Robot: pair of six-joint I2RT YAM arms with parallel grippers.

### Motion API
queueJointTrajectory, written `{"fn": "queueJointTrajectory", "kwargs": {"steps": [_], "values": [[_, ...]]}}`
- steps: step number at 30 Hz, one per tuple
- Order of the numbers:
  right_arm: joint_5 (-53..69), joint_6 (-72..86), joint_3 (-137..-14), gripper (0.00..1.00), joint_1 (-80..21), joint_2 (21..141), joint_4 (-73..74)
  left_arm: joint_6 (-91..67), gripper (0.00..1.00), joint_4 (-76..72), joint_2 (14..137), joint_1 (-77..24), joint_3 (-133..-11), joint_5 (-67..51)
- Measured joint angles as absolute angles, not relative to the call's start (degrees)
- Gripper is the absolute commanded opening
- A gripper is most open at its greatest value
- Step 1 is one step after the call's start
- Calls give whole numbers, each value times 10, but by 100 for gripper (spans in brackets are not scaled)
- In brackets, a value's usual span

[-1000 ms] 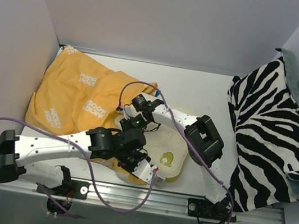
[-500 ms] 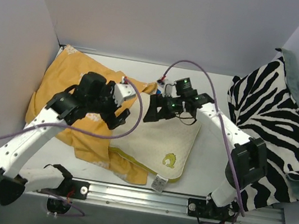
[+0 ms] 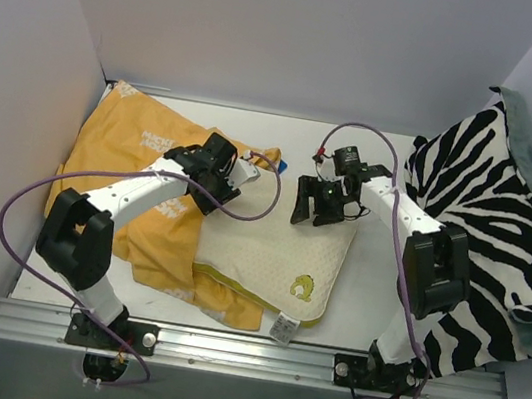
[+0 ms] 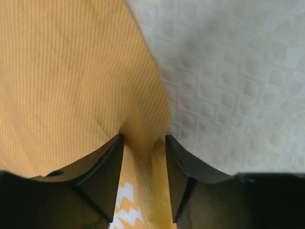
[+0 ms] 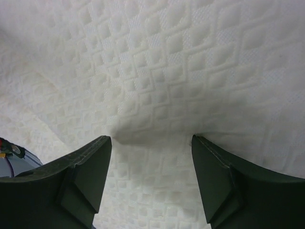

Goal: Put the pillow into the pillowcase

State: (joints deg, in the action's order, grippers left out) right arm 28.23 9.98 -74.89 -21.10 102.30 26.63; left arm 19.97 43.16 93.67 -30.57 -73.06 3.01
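Note:
The cream pillow (image 3: pixel 279 247) lies flat mid-table, its white tag (image 3: pixel 283 327) at the near edge. The mustard-orange pillowcase (image 3: pixel 130 163) is spread to its left, and a fold of it lies under the pillow's near-left side. My left gripper (image 3: pixel 236 177) is at the pillowcase's right edge beside the pillow's far-left corner. In the left wrist view the gripper (image 4: pixel 143 138) is closing on a fold of the orange pillowcase (image 4: pixel 71 86), with the pillow (image 4: pixel 228 71) just to the right. My right gripper (image 3: pixel 312 205) is open over the pillow's far edge. Its tips (image 5: pixel 151 138) press on the quilted pillow (image 5: pixel 157 62).
A zebra-striped blanket (image 3: pixel 485 224) is heaped against the right wall. White walls close in the left, back and right sides. A metal rail (image 3: pixel 242 350) runs along the table's near edge. Purple cables loop off both arms.
My left gripper has moved left and farther back, to the pillowcase's edge by the pillow. My right gripper has shifted a little right and farther back toward the pillow's far edge.

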Motion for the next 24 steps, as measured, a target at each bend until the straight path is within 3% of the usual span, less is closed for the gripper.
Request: {"fn": "queueJointTrajectory", "kwargs": {"steps": [1,4,5,7,8,10,16,22,24], "values": [[283,98,-749,63,-211,1026,269,203,35,430,941,-306,-731,32],[297,92,-749,46,-211,1049,271,217,11,429,950,-311,-736,25],[305,92,-749,34,-211,1059,270,220,7,429,951,-315,-740,18],[327,94,-751,23,-207,1077,269,229,0,429,951,-336,-752,1],[343,97,-751,10,-206,1082,268,232,0,430,951,-352,-761,-10],[371,104,-751,1,-204,1085,267,230,0,432,953,-389,-783,-38],[451,146,-740,0,-203,1077,249,187,0,430,981,-459,-874,-177],[490,176,-683,0,-203,1023,213,155,0,418,994,-431,-865,-275],[498,173,-664,1,-203,1002,204,163,16,416,988,-409,-835,-290]]}}
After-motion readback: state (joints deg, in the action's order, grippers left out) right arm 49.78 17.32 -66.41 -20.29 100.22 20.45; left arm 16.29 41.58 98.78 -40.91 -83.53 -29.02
